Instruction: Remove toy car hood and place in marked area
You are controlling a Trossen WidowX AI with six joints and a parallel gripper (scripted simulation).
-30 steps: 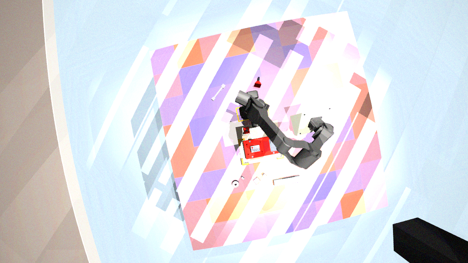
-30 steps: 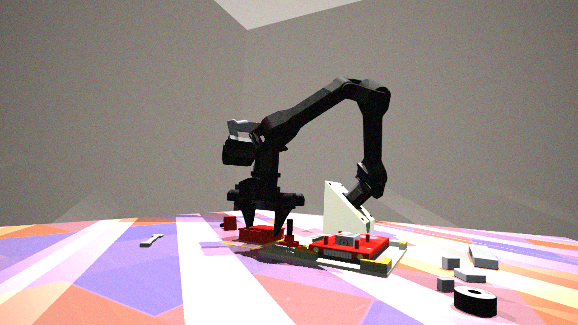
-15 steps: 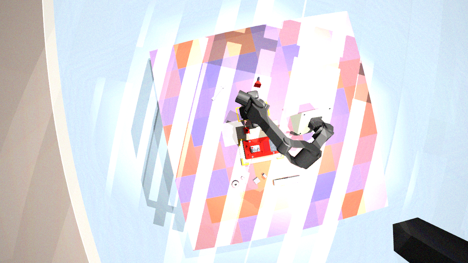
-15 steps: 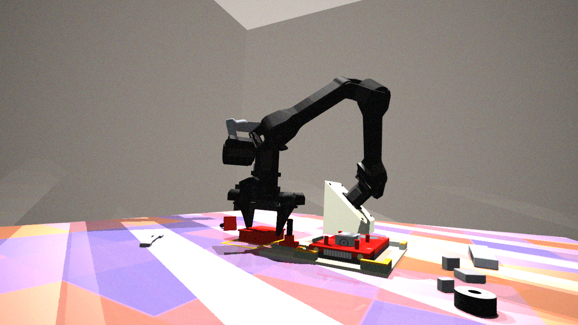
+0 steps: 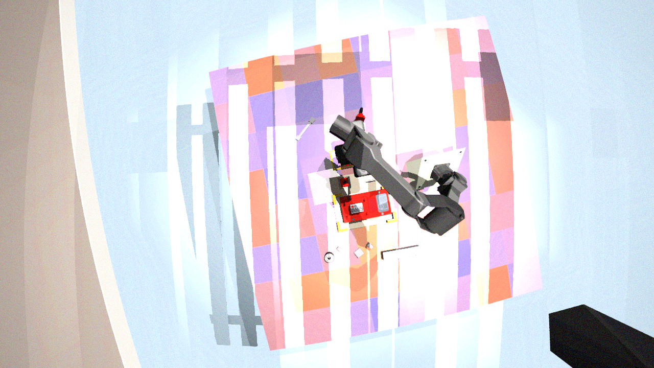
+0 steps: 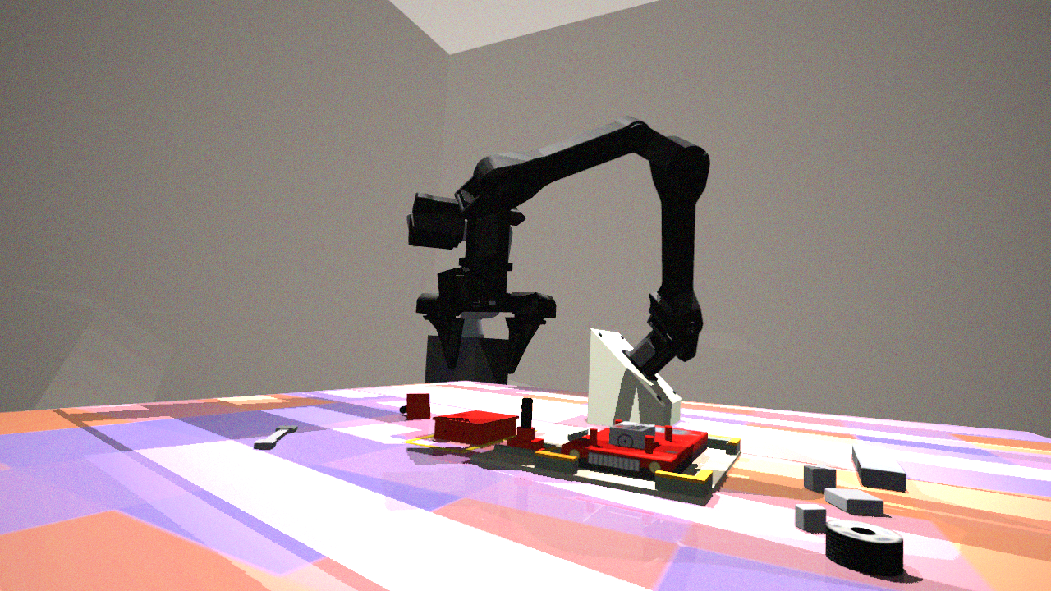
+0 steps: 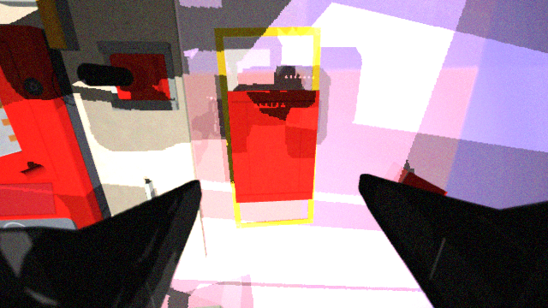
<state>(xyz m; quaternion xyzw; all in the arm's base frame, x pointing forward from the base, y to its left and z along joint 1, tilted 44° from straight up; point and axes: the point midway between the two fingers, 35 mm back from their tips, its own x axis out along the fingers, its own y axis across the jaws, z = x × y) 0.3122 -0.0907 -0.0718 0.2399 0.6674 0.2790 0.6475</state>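
Red hood lies flat, long axis along yellow marked area, end effector above w/ fingers apart.

Light was bright and glaring on the table; the arm cast shadows beside itself, edges were grainy, and walls stayed dim.
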